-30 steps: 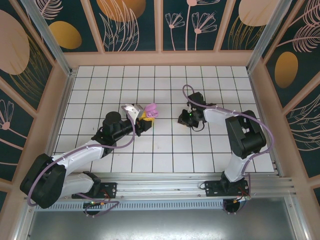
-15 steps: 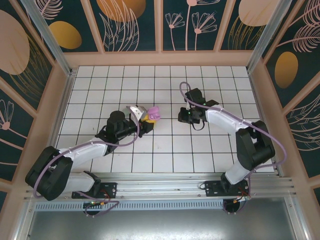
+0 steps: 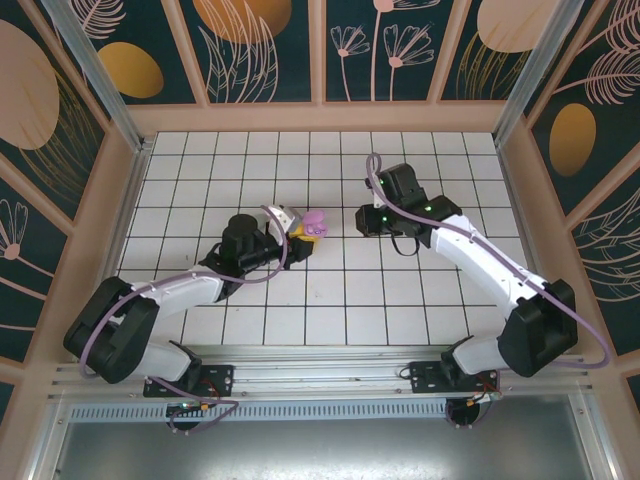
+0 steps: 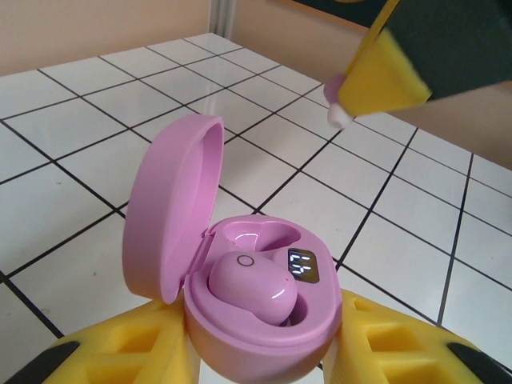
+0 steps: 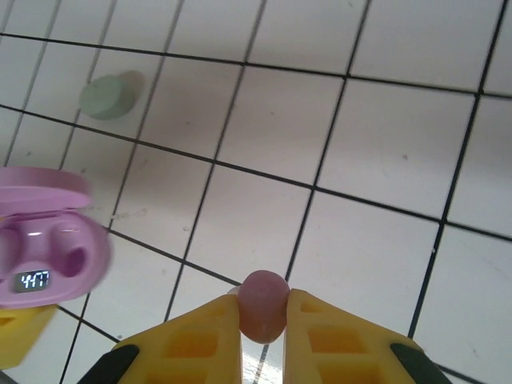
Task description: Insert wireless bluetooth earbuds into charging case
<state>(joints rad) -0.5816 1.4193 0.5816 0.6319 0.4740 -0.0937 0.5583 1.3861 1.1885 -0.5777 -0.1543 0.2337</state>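
While left gripper (image 4: pixel 260 356) clamps the open pink case (image 4: pixel 172 208), right gripper (image 5: pixel 264 318) pinching pink earbud (image 5: pixel 264 298), drawn nearer

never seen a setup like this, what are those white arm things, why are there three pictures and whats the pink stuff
These are two robot arms bolted to a white tiled table. The overhead picture looks down on both, the left arm and the right arm. The other two pictures come from a small camera on each wrist, so that arm's own yellow fingers show at the bottom. The left gripper is shut on an open pink case with one seated bud inside. The right gripper pinches a second bud, also pink, close to the case. A mint object, probably a closed earbud case, lies on the table.
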